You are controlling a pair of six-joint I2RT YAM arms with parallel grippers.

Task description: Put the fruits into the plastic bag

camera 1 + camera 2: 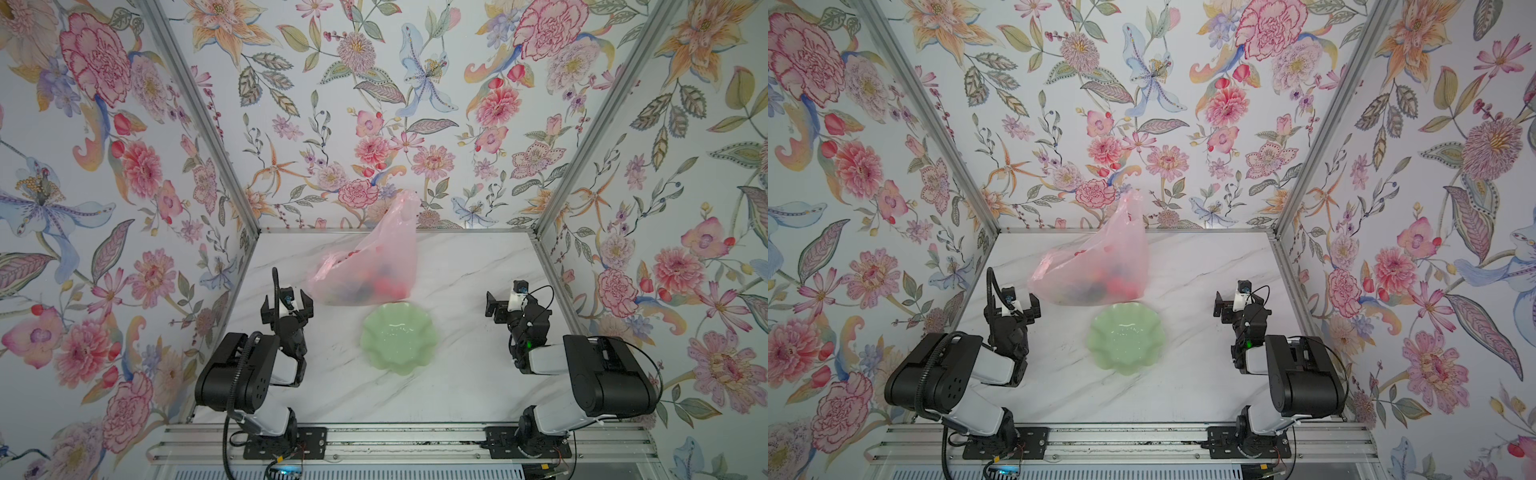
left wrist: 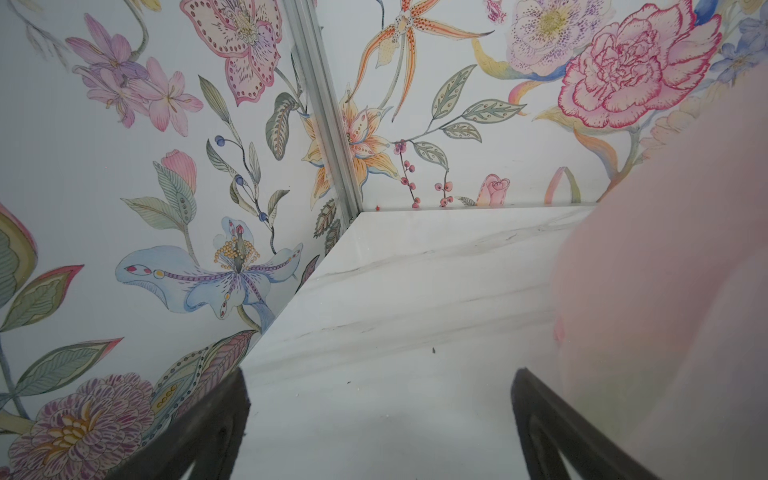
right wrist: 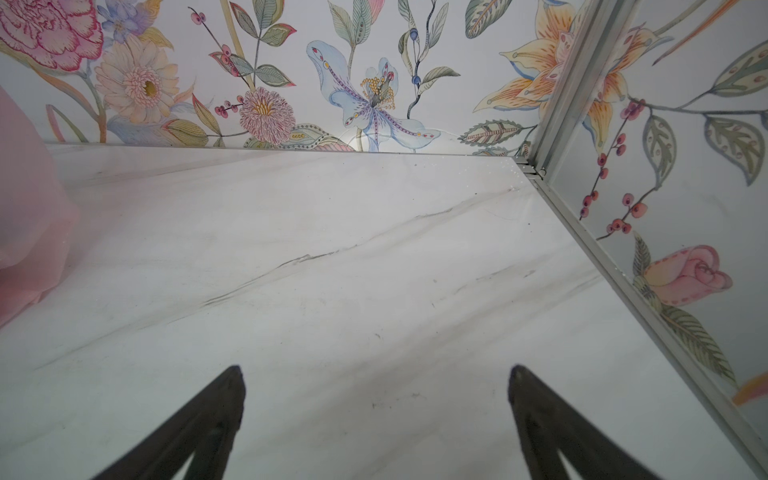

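**Bag and contents.** The bag [image 1: 376, 259] [image 1: 1100, 257] sits on the table's far middle, just behind the plate. It is thin, crinkly, translucent pale pink film. Its base bulges wide and one handle rises to a peak against the back wall. The fruits [image 1: 376, 287] [image 1: 1100, 286] lie inside at the bottom. They show through the film as red and dark blue-purple blobs. Individual kinds cannot be made out, and no count is possible.

**Plate.** The plate [image 1: 399, 347] [image 1: 1125, 340] is pale green and glossy, with a scalloped rim. Its inner surface shows bare. It sits just in front of the bag; whether the two touch cannot be told.

**Grippers.** The left gripper [image 1: 286, 302] [image 1: 1013, 309] [image 2: 380, 399] hangs just beside the bag's near left corner, fingers spread wide with nothing between them. In the left wrist view the bag [image 2: 665, 291] is a pink blur overlapping one finger; contact cannot be confirmed. The right gripper [image 1: 496, 309] [image 1: 1221, 308] [image 3: 376, 395] stands well apart from the bag, near the right wall, fingers likewise spread and holding nothing. Only an edge of the bag [image 3: 29, 232] enters the right wrist view.

**Surroundings.** The table [image 1: 457, 270] is white marble-patterned with grey veins. Floral-printed walls enclose three sides, joined by metal corner posts.
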